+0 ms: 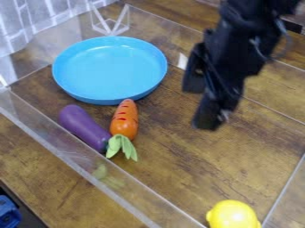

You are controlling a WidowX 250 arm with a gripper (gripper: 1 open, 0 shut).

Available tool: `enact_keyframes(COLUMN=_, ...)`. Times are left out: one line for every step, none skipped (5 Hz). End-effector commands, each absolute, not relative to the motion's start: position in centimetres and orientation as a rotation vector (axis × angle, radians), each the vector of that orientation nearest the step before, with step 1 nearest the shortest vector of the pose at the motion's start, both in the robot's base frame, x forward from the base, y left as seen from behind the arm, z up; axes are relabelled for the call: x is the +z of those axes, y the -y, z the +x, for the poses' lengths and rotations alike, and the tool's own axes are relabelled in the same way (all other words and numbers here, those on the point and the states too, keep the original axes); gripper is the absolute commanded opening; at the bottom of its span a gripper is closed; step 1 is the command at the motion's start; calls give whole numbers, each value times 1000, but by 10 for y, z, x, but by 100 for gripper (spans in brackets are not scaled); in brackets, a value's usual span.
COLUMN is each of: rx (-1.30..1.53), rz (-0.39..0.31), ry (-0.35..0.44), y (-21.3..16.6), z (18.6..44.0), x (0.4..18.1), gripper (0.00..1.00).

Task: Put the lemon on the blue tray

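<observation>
A bright yellow, glossy oval toy lemon (233, 215) is seen at the bottom edge. The round shallow plastic tray (110, 69) is coloured a plain light blue, unpatterned, with a slightly darker blue rim. An orange toy carrot (124, 118) is marked with fine darker lines and topped with green leaves, and a smooth toy eggplant (84, 127) is coloured deep purple. The robot gripper (210, 114) is shown in black. The wooden tabletop (179, 169) is patterned with dark brown grain, streaked by pale reflections
</observation>
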State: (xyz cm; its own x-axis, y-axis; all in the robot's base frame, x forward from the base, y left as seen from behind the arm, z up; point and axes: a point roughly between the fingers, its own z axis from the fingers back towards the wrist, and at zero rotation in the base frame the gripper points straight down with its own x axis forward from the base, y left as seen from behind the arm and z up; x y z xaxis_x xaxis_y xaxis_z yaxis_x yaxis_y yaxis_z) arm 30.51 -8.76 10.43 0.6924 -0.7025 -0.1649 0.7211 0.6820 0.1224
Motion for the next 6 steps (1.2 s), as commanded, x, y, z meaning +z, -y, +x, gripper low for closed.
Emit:
enact_keyframes(rx=-767, rz=194, ry=-83, y=113, z=304, x=91, gripper=100)
enact_keyframes(rx=-792, rz=194, ry=-87, y=118, z=295, x=81, gripper=100)
enact_keyframes(rx=-812, rz=192, ry=-81, y=112, z=294, x=77, gripper=100)
enact_keyframes(rx=-849, rz=190, ry=-70, y=124, z=301, x=69, gripper=100)
enact_keyframes(rx=-894, rz=186, ry=-55, y=137, z=308, x=60, gripper=100)
enact_keyframes(rx=-938, rz=196, ry=-56, y=151, z=313, x=41, gripper=100)
